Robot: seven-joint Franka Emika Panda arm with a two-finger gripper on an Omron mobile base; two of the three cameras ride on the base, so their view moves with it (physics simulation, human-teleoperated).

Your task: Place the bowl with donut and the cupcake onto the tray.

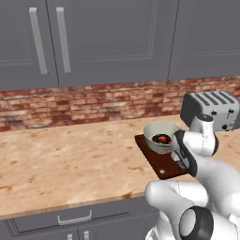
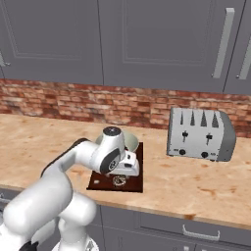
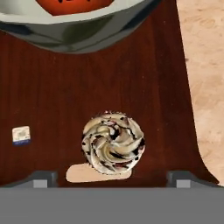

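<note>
The dark reddish-brown tray (image 3: 52, 92) lies on the counter with the pale grey-white bowl (image 3: 78, 30) standing on its far end. Inside the bowl sits the donut (image 3: 70, 4), seen as a dark-glazed ring (image 1: 161, 138) in the left base view. The cupcake (image 3: 113, 143), with swirled white and dark frosting, stands on the tray's near end by the handle slot (image 3: 83, 174). My gripper (image 3: 113, 178) hovers open just above the cupcake, one fingertip wide on each side and neither touching it. In the right base view the gripper (image 2: 119, 175) hangs over the tray (image 2: 138, 182).
A grey four-slot toaster (image 2: 198, 133) stands on the counter to the right of the tray, close to the brick backsplash. Bare beige counter (image 1: 70, 154) stretches to the left. Grey wall cabinets hang above, and drawer fronts run below the counter edge.
</note>
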